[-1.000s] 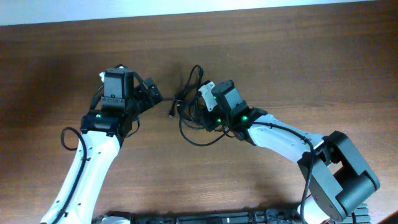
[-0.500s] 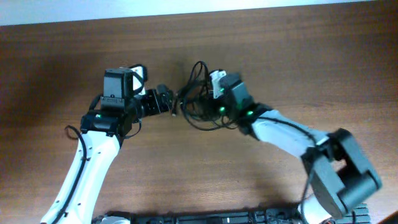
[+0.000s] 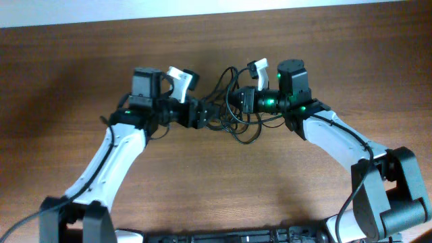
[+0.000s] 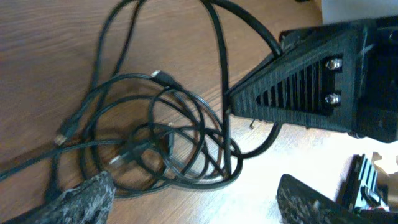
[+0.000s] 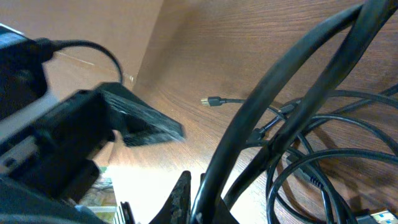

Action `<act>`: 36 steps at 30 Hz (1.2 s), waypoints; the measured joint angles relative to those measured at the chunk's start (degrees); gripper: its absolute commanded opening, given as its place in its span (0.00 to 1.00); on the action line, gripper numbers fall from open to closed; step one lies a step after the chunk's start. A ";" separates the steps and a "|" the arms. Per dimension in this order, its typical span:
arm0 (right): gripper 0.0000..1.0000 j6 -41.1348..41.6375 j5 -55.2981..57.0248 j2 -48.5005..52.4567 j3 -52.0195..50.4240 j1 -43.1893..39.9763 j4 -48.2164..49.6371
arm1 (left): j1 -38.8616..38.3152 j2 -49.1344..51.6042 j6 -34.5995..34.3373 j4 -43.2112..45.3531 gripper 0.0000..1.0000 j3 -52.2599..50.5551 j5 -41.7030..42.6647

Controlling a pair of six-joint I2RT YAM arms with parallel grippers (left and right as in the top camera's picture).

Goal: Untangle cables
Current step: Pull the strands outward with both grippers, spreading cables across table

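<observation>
The cables (image 3: 236,125) are a tangle of thin black loops on the wooden table between my two grippers. In the left wrist view the cables (image 4: 168,146) lie as overlapping loops with small plug ends. My left gripper (image 4: 196,196) is open with its fingers wide apart, and the near edge of the loops lies just at the fingertips; it also shows in the overhead view (image 3: 204,113). My right gripper (image 5: 198,202) is shut on one black cable (image 5: 273,106), which hangs in a slack loop from its jaws. It faces left at the tangle's right side (image 3: 240,100).
The brown wooden table (image 3: 304,40) ends at its far edge along the top of the overhead view. A dark strip runs along the bottom edge (image 3: 223,237). The two grippers face each other closely, and the right one fills the upper right of the left wrist view (image 4: 311,87).
The left arm swung inward. The left gripper moved right up to the tangle. The right gripper moved up and right, turned to face left, and pulled the cables with it.
</observation>
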 measured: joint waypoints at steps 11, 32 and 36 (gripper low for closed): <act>0.04 1.03 -0.02 0.00 0.02 0.00 0.00 | -3.28 8.07 -1.40 7.17 0.68 0.00 0.37; 0.04 -10.40 5.62 -10.73 0.52 -34.95 -28.02 | 35.89 -12.94 -13.84 5.84 0.00 0.11 -5.64; 0.04 -14.03 8.13 -20.83 0.55 -43.65 -30.14 | 39.47 -12.94 -14.01 0.42 0.00 0.11 -5.73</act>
